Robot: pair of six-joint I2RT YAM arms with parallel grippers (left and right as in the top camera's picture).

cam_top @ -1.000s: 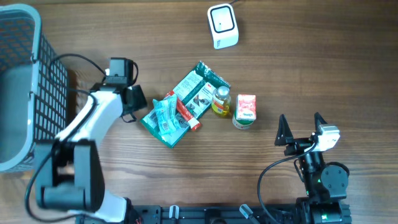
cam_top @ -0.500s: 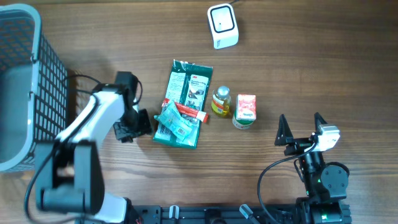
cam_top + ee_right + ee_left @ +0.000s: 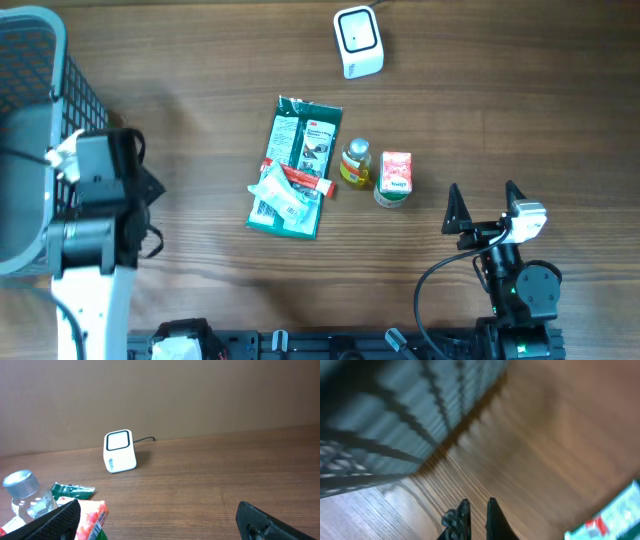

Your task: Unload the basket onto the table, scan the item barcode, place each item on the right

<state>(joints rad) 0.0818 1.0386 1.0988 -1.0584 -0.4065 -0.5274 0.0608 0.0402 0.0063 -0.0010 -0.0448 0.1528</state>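
The items lie in a group mid-table: a green packet (image 3: 305,135) with a blue-white packet (image 3: 283,203) and a red tube (image 3: 305,180) on top, a yellow bottle (image 3: 355,163) and a red-white carton (image 3: 395,175). The white scanner (image 3: 357,40) stands at the far edge, also seen as the scanner (image 3: 120,451) from the right wrist. My left arm (image 3: 95,195) is beside the basket, well left of the pile. Its gripper (image 3: 477,503) is shut on nothing above bare wood. My right gripper (image 3: 483,192) is open, right of the carton (image 3: 90,517).
A grey mesh basket (image 3: 30,110) fills the left edge, close to the left arm, and its wall (image 3: 395,420) looms blurred in the left wrist view. A corner of the green packet (image 3: 615,515) shows there at the lower right. The scanner's cable runs off the far edge.
The left gripper swung the packet pile round to stand nearly upright, then the arm pulled back left to the basket and its jaws shut. The right arm has not moved.
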